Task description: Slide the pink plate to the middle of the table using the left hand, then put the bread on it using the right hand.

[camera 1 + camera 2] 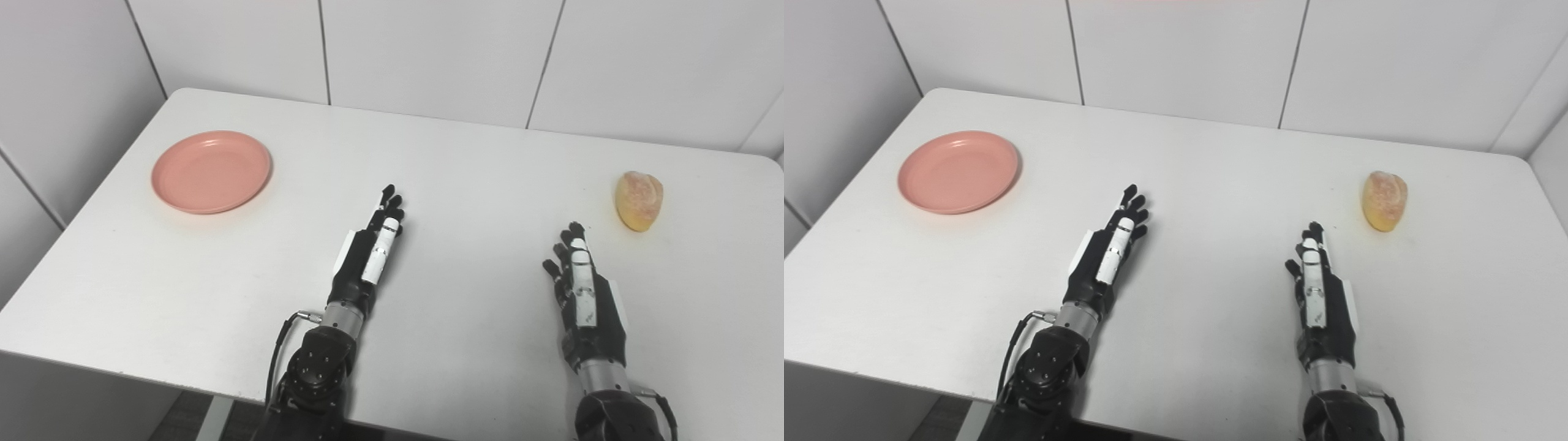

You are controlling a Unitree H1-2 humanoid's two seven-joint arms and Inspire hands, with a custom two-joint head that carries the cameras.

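Nothing started yet, judging by layout: pink plate (211,171) sits far-left on the white bench (465,184), near the left edge, well apart from both hands. Bread (639,199) is far-right, just ahead of the right hand (585,294). Left hand (367,254) is over bench centre, fingers straight and apart, holding nothing; right hand likewise, empty w/ fingers extended. Step in hand = plate slide, left hand only. Suggest: take the left hand out past the plate's far-left rim, drop fingertips on the rim or flat inside it, then drag toward centre w/ light down-pressure so the plate slides flat and doesn't tip. Plate looks shallow and smooth, prob. low friction, so go slow. Right hand should wait.
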